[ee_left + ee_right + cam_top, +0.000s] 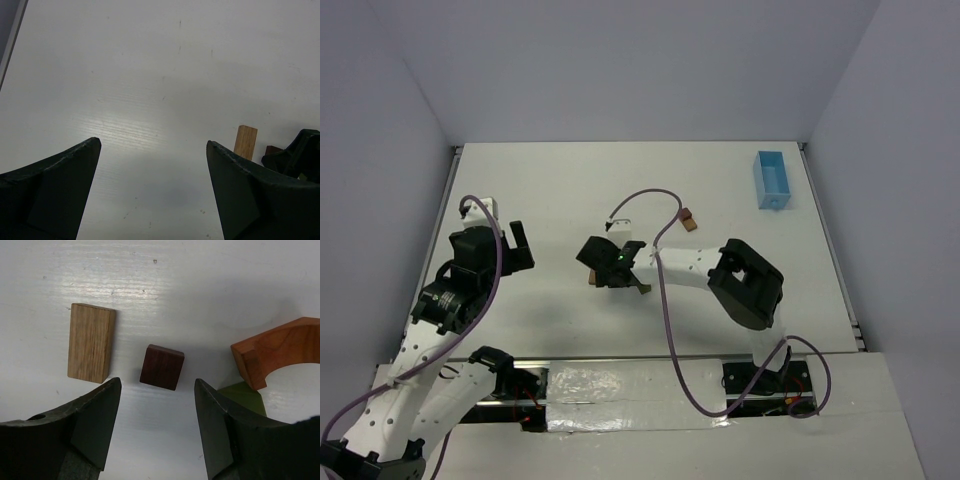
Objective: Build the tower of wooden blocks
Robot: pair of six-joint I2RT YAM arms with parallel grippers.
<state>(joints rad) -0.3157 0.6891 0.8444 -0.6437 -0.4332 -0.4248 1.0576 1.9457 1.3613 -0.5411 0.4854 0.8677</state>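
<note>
You have four loose blocks in front of your right gripper (157,385): one tan block (91,342), one dark red block (161,366), one orange arch (280,352) and one olive green piece (245,395) just beside the arch. They lie unstacked at the middle of the table (560,190). Your right jaws stand apart, gripping nothing. Your left gripper (154,145) is spread wide and empty. One light blue tray (761,180) sits at the far right.
</note>
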